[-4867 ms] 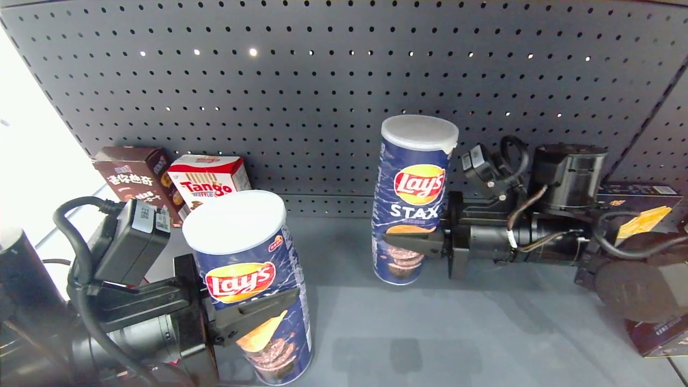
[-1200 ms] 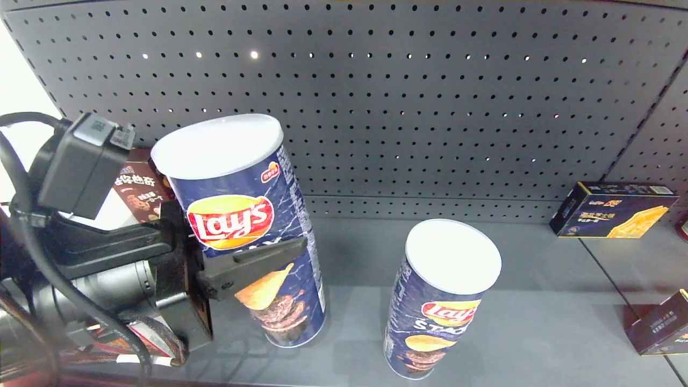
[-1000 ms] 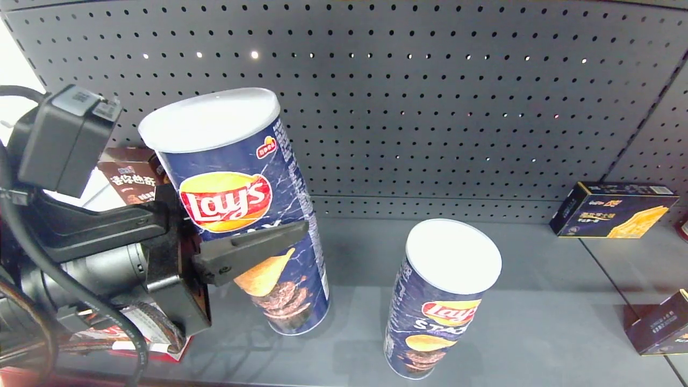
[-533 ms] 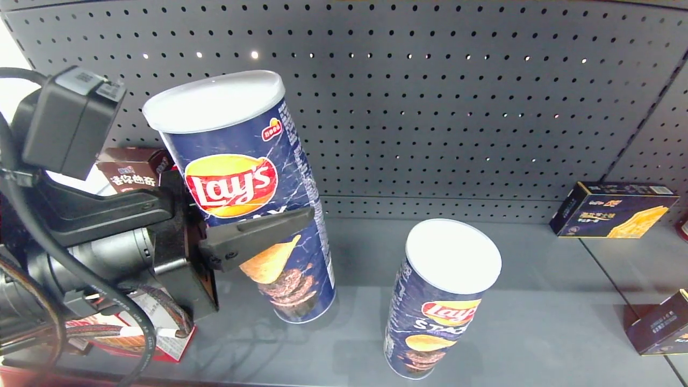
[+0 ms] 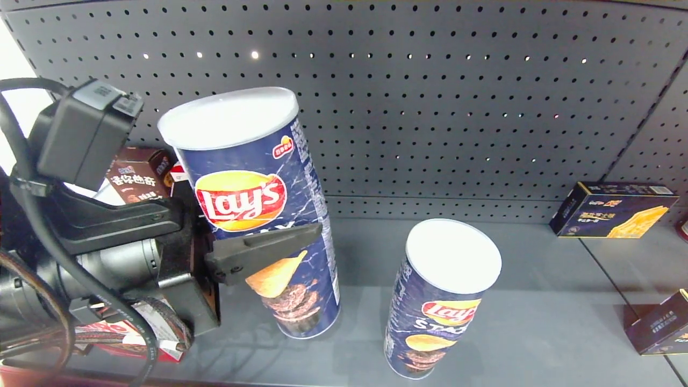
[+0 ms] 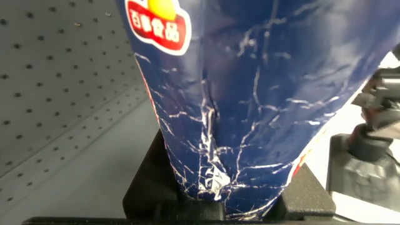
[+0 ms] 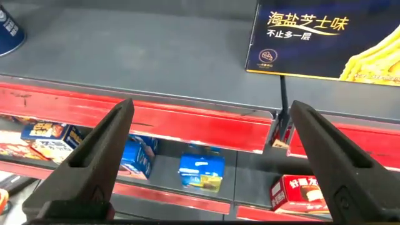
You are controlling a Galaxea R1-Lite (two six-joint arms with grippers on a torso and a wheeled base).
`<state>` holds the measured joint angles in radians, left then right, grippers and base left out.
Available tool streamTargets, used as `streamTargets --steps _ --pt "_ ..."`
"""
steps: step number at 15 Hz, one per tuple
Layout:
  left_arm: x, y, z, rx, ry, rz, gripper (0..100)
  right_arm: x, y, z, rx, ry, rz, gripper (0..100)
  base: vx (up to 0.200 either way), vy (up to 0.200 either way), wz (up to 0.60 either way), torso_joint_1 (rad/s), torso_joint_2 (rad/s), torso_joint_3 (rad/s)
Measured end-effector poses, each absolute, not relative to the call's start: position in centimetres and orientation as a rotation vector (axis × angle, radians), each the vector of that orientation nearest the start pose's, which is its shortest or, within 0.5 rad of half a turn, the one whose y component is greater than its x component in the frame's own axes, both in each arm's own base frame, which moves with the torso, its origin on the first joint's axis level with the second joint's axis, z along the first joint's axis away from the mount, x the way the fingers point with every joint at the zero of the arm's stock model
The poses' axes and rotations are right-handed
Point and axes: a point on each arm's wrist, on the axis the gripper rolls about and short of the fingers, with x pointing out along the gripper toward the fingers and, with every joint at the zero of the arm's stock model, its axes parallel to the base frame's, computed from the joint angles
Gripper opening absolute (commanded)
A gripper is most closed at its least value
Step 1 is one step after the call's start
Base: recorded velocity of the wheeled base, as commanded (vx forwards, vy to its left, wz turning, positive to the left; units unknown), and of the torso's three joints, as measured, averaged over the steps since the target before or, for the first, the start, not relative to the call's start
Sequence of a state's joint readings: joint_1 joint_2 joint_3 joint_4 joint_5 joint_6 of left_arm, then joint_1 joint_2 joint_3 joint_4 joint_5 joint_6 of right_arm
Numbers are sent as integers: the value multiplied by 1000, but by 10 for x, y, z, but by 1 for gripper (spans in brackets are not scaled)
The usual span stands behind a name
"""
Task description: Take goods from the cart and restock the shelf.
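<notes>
Left gripper (image 5: 274, 236) clamps chip can (image 5: 242, 199): seat it flat on shelf (image 5: 537, 301), clear of standing can (image 5: 446, 301), then release; right gripper (image 7: 212, 109) spread wide, empty.

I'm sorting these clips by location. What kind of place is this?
Most likely a shop aisle, or a mock-up of one: a grey pegboard-backed shelf, a chip can and snack box as stock, and red-edged lower shelves holding more packets.

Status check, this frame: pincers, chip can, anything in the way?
Left pincer shut on held can, tilted, base well above shelf. Right pincer open, empty. Second can upright to its right, not touching.
</notes>
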<state>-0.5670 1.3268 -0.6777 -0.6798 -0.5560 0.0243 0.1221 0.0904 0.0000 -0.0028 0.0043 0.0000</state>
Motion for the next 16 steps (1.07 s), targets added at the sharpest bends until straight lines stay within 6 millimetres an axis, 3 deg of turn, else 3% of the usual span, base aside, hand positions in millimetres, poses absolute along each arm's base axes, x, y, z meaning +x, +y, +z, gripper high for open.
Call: streamTargets --steps 5,13,16 --pt "186 -134 246 36 92 -1134 0 -16 -2 78 -5 88 126 100 0 0 0 0 0 0" --pt "226 -150 267 105 16 -1056 0 -16 -2 77 -5 90 127 100 0 0 0 0 0 0" --pt "243 -151 258 136 20 -1027 0 -16 -2 77 -5 90 127 100 0 0 0 0 0 0"
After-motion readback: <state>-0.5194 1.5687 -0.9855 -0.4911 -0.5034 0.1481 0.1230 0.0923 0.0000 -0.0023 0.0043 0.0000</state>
